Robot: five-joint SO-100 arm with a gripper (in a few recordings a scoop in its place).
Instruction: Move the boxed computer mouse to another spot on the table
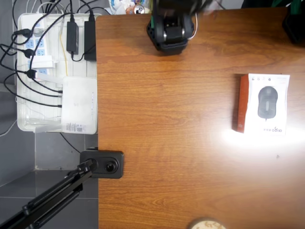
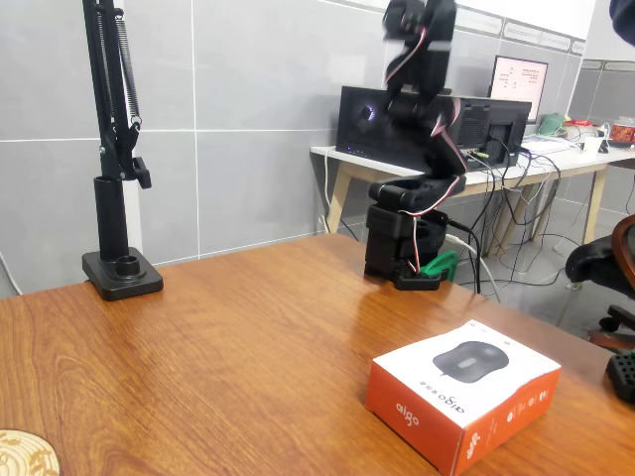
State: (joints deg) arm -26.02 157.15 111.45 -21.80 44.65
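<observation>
The boxed computer mouse [image 1: 264,104] lies flat on the table [image 1: 167,143] near its right edge in the overhead view, orange-red side facing left. In the fixed view the box [image 2: 461,392] sits at the front right of the table [image 2: 218,337]. The black arm [image 1: 167,28] stands at the table's far edge, folded upward. Its gripper [image 2: 417,25] is raised high above the base, well away from the box. It is motion-blurred, so how its jaws stand is unclear.
A white tray [image 1: 24,71] of cables, power strips and a plain white router box [image 1: 79,102] lies left of the table. A black stand base [image 1: 102,163] [image 2: 121,273] sits at the table's edge. A round coaster [image 1: 206,224] [image 2: 25,454] lies near the front.
</observation>
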